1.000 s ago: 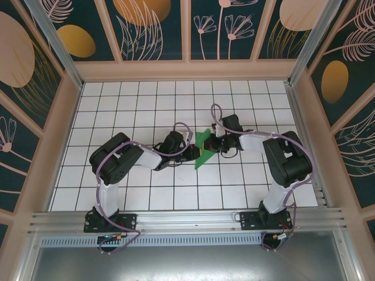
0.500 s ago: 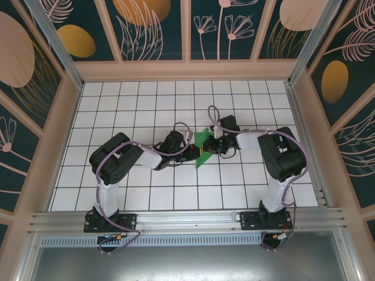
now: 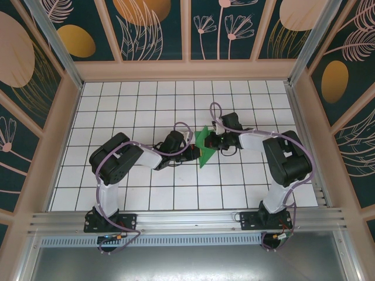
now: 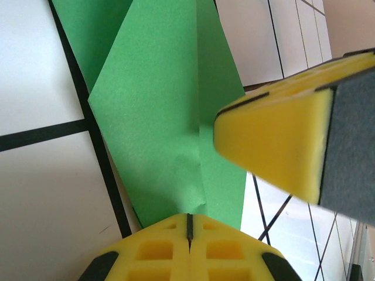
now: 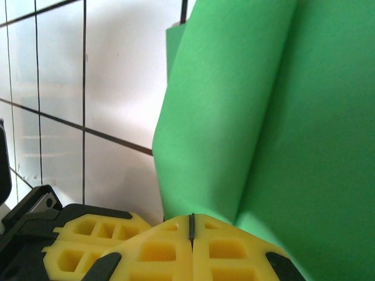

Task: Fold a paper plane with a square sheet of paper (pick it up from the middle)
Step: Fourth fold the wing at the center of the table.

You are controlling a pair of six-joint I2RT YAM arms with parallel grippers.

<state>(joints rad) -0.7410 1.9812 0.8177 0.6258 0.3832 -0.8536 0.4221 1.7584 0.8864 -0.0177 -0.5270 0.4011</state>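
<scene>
**Inspector:** State of the left gripper (image 3: 191,153)?

**Assistant:** Fingers pressed together, pinching the paper (image 3: 203,145) at the end of a crease. The likely purpose is to anchor that side while the fold is worked.

**Inspector:** Where is the paper?

**Assistant:** Near the middle of the table (image 3: 117,105), between the two grippers. It is partly folded, with layers overlapping along a centre crease. It appears to be held up on edge rather than lying flat, though that cannot be confirmed.

**Inspector:** And the right gripper (image 3: 212,142)?

**Assistant:** Also shut on the paper, gripping the opposite side. Judged as a counter-hold, it keeps the sheet taut so the crease stays true.

**Inspector:** Any change from a second ago?

**Assistant:** Little. Both grips are unchanged. The right arm leaned inward briefly and has returned. The paper's lower tip has swung slightly toward the table's right edge.
</scene>
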